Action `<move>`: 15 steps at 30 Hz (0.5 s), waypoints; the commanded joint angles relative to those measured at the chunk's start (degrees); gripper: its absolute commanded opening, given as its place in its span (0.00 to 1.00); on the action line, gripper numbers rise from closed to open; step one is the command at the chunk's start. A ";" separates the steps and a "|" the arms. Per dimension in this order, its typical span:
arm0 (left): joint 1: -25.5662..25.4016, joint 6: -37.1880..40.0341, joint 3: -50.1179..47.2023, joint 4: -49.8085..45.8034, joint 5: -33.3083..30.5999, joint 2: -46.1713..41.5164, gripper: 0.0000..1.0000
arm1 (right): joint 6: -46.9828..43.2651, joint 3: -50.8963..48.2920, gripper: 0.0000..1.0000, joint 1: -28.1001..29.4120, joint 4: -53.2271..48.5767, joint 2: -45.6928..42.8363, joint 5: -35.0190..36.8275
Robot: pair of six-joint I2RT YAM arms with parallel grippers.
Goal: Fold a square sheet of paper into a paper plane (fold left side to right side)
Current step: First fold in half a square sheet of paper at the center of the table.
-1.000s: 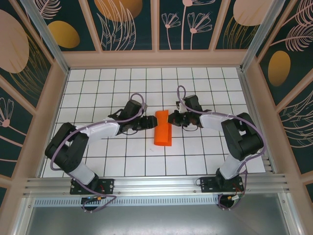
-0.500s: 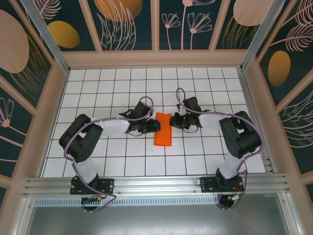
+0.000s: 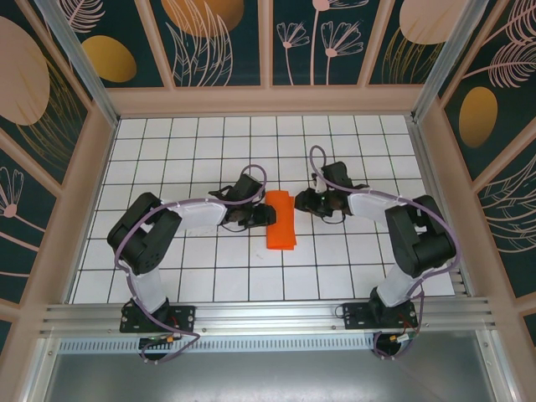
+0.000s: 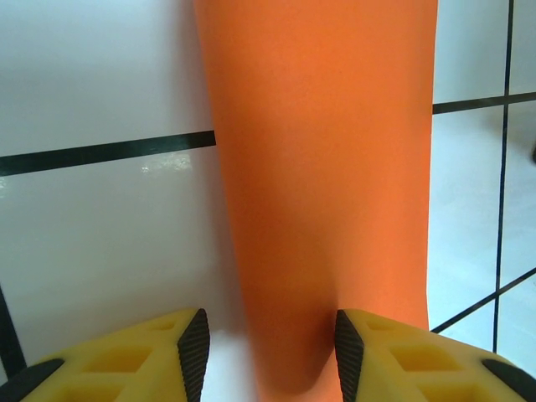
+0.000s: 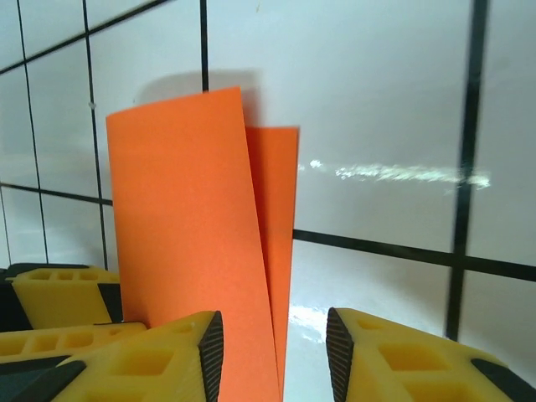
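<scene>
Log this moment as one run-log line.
step: left-to-right fold | square sheet of paper: folded narrow, layers splayed, on table | left gripper: open, at paper's left edge | right gripper: open, at its right edge

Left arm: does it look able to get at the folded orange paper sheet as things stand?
Likely yes. The left arm's fingers stand apart right at the folded bright orange paper sheet, which runs in between them; nothing blocks the way.

Close beside paper (image 3: 280,222): left gripper (image 3: 268,215), right gripper (image 3: 300,203)
</scene>
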 commanded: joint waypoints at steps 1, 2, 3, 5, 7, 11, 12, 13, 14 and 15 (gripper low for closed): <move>-0.47 1.57 1.52 -2.79 -0.48 1.51 0.47 | -1.85 0.30 0.41 -0.85 -2.98 -3.05 2.92; -0.66 1.97 1.70 -2.97 -0.40 1.61 0.46 | -1.85 0.09 0.41 -1.07 -2.90 -3.22 2.91; -0.82 2.46 1.93 -3.34 -0.31 1.75 0.46 | -1.78 -0.18 0.41 -1.37 -2.83 -3.43 2.85; -1.10 3.54 2.26 -3.94 -0.22 1.89 0.46 | -1.85 -0.54 0.41 -1.65 -2.63 -3.55 2.70; -1.30 4.86 2.66 -4.71 -0.05 2.06 0.44 | -1.84 -0.72 0.41 -1.92 -2.60 -3.47 2.65; -1.47 6.56 2.75 -5.67 -0.34 1.97 0.41 | -1.92 -1.22 0.41 -2.06 -2.37 -3.32 2.58; -1.46 6.83 2.80 -5.75 -0.26 2.02 0.42 | -2.00 -1.31 0.42 -2.18 -2.39 -3.34 2.51; -1.43 7.18 2.88 -5.75 -0.01 2.04 0.42 | -2.02 -1.38 0.42 -2.11 -2.37 -3.40 2.45; -1.41 7.30 2.97 -5.75 0.09 2.07 0.42 | -2.03 -1.39 0.42 -2.13 -2.30 -3.40 2.41; -1.42 7.45 3.06 -5.67 0.05 2.18 0.42 | -2.07 -1.35 0.42 -2.15 -2.36 -3.30 2.27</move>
